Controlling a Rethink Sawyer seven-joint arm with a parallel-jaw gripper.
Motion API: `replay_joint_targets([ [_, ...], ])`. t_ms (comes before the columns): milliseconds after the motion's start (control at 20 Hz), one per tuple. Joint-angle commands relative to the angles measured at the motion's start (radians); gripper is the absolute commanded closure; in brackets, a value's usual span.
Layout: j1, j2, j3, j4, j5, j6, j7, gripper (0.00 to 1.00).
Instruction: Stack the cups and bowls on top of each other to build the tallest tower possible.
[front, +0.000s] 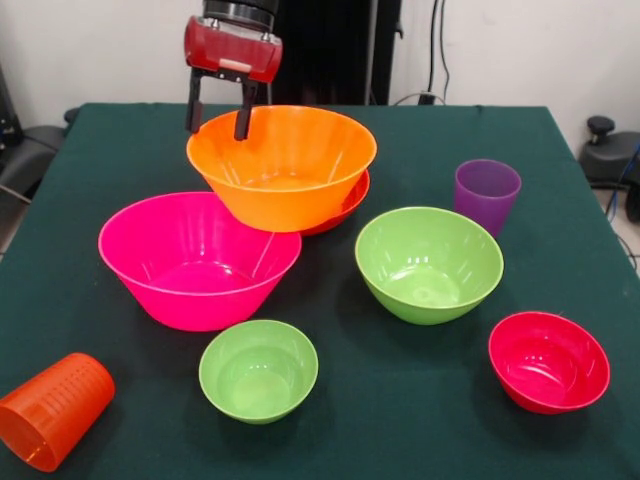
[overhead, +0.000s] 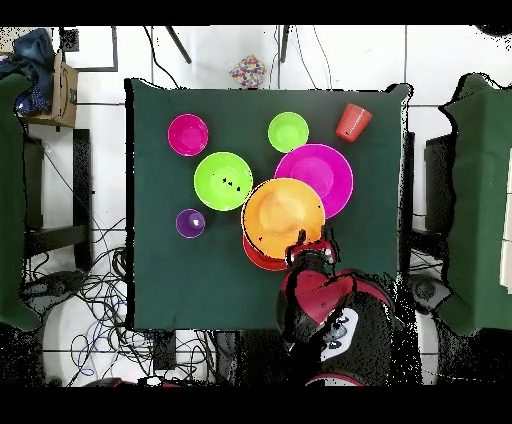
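The large orange bowl (front: 282, 165) sits tilted on the shallow red-orange bowl (front: 352, 203); both also show in the overhead view (overhead: 283, 215) (overhead: 260, 258). My gripper (front: 218, 125) (overhead: 311, 241) is open at the orange bowl's far rim, one finger outside and one inside. The large pink bowl (front: 200, 258) touches the orange bowl's near side. The medium green bowl (front: 428, 262), small green bowl (front: 258, 370) and small crimson bowl (front: 548, 360) stand apart. The purple cup (front: 487, 193) is upright. The orange cup (front: 50, 410) lies on its side. The red and blue cups are out of view.
The dark green table (front: 560, 440) ends close to the orange cup and the crimson bowl at its front edge. Cables and chairs surround the table in the overhead view.
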Motion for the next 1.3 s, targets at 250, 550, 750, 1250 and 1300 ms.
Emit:
replay_joint_targets([
  [250, 0.040, 0.103, -0.001, -0.098, 0.018, -0.048, -0.039, 0.00],
  [550, 0.063, 0.118, -0.013, -0.111, 0.038, -0.044, -0.016, 0.00],
  [750, 0.079, 0.090, 0.007, -0.106, 0.030, 0.006, 0.023, 0.00],
  [1250, 0.006, -0.132, 0.224, -0.001, -0.035, 0.269, 0.060, 0.00],
  [1300, -0.003, -0.155, 0.248, 0.015, -0.024, 0.293, 0.051, 0.00],
])
